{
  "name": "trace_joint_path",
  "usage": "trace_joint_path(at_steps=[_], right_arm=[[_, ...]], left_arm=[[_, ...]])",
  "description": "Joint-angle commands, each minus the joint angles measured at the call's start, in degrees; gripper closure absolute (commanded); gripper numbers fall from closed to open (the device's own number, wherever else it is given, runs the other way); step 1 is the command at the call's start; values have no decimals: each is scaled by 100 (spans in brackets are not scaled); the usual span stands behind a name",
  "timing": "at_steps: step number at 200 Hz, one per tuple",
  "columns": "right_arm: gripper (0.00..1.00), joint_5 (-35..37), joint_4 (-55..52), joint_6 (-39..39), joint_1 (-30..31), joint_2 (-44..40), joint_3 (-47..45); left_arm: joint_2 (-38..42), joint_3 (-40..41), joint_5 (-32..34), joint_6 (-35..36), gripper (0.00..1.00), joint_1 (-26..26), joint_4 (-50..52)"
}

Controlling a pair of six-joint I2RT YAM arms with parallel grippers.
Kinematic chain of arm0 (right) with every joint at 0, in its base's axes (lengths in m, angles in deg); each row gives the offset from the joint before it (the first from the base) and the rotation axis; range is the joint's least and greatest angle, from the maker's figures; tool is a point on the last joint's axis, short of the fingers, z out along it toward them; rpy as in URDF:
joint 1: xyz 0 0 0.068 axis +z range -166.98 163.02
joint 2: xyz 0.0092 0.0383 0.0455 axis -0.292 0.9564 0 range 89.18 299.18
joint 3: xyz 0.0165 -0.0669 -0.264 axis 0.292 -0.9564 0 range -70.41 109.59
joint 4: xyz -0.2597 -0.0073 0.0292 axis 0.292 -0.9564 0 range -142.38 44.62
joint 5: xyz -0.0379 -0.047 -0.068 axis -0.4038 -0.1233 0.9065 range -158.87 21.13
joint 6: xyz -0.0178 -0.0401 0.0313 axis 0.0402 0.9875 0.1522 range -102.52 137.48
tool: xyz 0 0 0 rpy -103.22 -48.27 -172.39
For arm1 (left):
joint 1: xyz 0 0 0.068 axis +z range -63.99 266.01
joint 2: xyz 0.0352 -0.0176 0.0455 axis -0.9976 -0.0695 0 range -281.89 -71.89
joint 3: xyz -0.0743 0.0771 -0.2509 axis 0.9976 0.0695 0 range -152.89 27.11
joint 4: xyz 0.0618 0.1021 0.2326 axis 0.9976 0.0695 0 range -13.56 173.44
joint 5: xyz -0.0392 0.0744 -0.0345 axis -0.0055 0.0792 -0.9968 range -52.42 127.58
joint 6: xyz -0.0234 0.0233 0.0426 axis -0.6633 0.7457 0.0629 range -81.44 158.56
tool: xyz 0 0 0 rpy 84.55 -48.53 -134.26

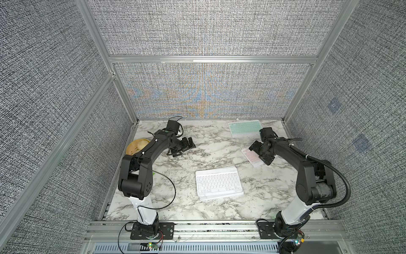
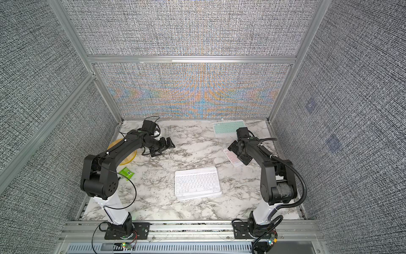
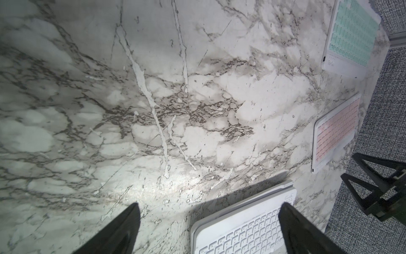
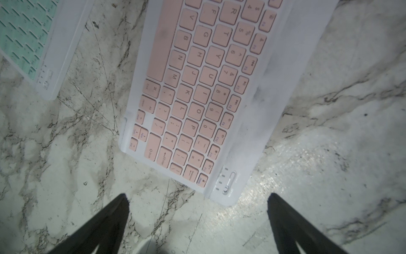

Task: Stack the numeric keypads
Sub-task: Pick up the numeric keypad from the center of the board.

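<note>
Top views: white keypad (image 1: 219, 185) at table (image 1: 175, 202) centre; mint keypad (image 1: 243, 128) at far edge; pink keypad (image 2: 231, 158) partly hidden by right tool (image 1: 261, 154).
Left wrist: left tool (image 3: 209, 206) wide open, empty, over white keypad corner.
Right wrist: right tool spread wide, empty, tips just off pink keypad (image 4: 197, 88) end.

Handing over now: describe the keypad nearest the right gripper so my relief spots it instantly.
On the marble table, look along its right side, between the mint green keypad at the back wall and the white keypad near the front centre. There a slim keypad lies slanted, partly beneath the open right gripper. It alone has pink keys in its white frame.
</note>
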State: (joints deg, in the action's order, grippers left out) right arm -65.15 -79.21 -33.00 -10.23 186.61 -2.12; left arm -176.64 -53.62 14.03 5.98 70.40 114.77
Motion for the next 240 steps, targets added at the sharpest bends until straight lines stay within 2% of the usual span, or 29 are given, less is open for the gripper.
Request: trace_joint_path(at_steps=[1,27,56,129,164,182,207,240], right_arm=[[1,36,78,25,-16,3,92],[1,57,27,315,-182,82,335],[1,-74,-12,687,-637,371,760],[1,-879,75,1693,-1861,1677,2290],[1,-1469,180,2052,-2315,2445,3118],[1,-1661,-22,2129,-2401,2854,3604],[1,-1580,-650,2023,-2418,3370,4214],[1,-1741,-979,2057,-2380,3643,4318]], left_arm=[[-158,-176,-141,198,1,16,60],[-410,-493,-279,171,1,18,98],[-595,-763,-221,-131,1,15,-203],[-1498,-1214,-683,-1902,1,-31,-1766],[-1735,-1595,-833,-1936,1,-242,-2006],[-2010,-2090,-1031,-1814,1,-446,-1947],[-2632,-3091,-1311,-1596,1,-776,-1800],[-3778,-5056,-1829,-1427,1,-960,-734]])
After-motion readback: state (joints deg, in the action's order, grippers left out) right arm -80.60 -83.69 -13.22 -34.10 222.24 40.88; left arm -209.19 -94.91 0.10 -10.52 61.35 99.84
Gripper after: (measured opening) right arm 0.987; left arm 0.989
